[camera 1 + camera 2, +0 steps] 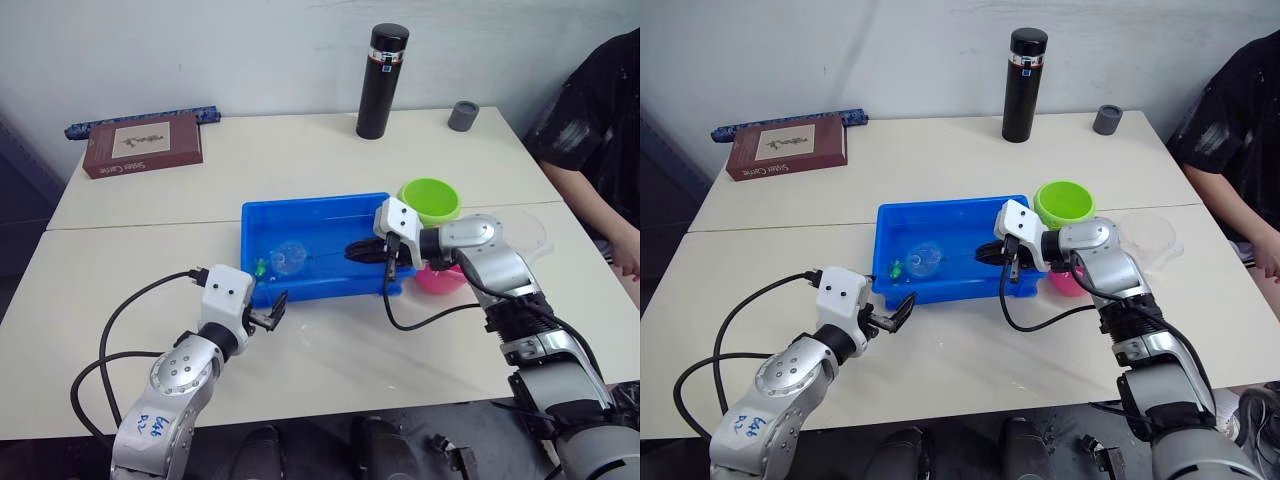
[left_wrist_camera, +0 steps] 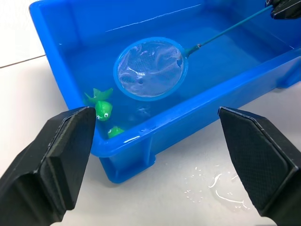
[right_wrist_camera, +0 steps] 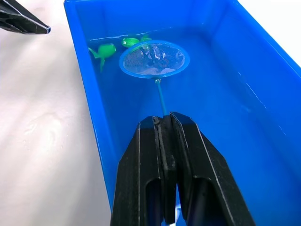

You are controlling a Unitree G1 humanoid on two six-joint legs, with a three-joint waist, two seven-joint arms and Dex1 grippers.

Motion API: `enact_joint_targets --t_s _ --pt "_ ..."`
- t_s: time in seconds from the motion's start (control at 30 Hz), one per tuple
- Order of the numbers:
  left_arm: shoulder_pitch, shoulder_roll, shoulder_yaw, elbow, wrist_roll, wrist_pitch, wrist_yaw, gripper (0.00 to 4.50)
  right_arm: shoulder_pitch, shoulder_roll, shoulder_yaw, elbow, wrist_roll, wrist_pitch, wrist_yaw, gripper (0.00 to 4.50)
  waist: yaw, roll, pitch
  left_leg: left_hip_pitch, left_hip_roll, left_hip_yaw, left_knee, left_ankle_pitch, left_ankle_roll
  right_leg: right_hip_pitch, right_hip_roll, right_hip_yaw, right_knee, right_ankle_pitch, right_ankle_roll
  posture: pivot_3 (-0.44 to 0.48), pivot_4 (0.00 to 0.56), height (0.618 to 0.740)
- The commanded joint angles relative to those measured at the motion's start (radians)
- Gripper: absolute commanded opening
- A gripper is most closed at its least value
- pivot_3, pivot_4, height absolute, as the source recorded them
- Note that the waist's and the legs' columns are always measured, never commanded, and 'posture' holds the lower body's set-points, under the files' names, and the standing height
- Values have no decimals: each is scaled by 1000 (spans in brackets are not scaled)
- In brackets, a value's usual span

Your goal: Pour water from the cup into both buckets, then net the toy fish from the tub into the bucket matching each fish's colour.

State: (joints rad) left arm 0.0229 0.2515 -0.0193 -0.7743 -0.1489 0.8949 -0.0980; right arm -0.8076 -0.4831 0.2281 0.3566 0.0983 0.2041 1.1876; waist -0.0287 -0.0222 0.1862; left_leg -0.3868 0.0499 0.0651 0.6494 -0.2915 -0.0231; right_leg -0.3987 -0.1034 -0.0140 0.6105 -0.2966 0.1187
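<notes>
- Step in hand: netting. The right pincer [image 3: 164, 136] is closed on the thin handle of the net [image 2: 149, 69], holding it out over the tub [image 1: 262, 217].
- Net position: the hoop lies low in the tub's water, near the end closest to the left arm. The mesh holds no fish.
- Fish: two green toy fish [image 2: 102, 108] sit in the tub corner just beside the hoop rim, outside it. No pink fish is visible in the tub.
- Left pincer [image 1: 268, 317]: open, empty, hovering over the desk [image 1: 330, 370] just outside the tub's near wall.
- Buckets: the green bucket [image 1: 431, 200] and the pink bucket [image 1: 440, 280] stand just beside the tub's far end, behind the right forearm. The cup [image 1: 1148, 235] stands on the desk beyond them.
- Small water drops lie on the desk beside the tub.
- Next move, as a judgement: slide the hoop under a green fish in the corner, lift it level, then carry it across to the green bucket. The corner walls leave little room for the hoop.
</notes>
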Motion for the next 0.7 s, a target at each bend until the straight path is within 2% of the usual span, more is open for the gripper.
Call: enact_joint_targets --t_s 0.03,0.47,0.7 --pt "-13 -1 -8 -15 5 -23 -3 4484 5 -32 -12 -30 -27 -77 -20 0 1 0 0 0 0 0 0 0 0 0 0 0 0 0 0 0 150 740" --pt "-9 -3 -6 -23 7 -18 -2 4484 37 -29 81 38 -156 -289 -52 0 0 0 0 0 0 0 1 0 0 0 1 0 0 0 0 0 150 740" --pt "-8 -6 -7 -25 7 -18 2 4484 36 -6 98 -7 -141 -275 -15 0 0 0 0 0 0 0 0 0 0 0 1 0 0 0 0 0 150 740"
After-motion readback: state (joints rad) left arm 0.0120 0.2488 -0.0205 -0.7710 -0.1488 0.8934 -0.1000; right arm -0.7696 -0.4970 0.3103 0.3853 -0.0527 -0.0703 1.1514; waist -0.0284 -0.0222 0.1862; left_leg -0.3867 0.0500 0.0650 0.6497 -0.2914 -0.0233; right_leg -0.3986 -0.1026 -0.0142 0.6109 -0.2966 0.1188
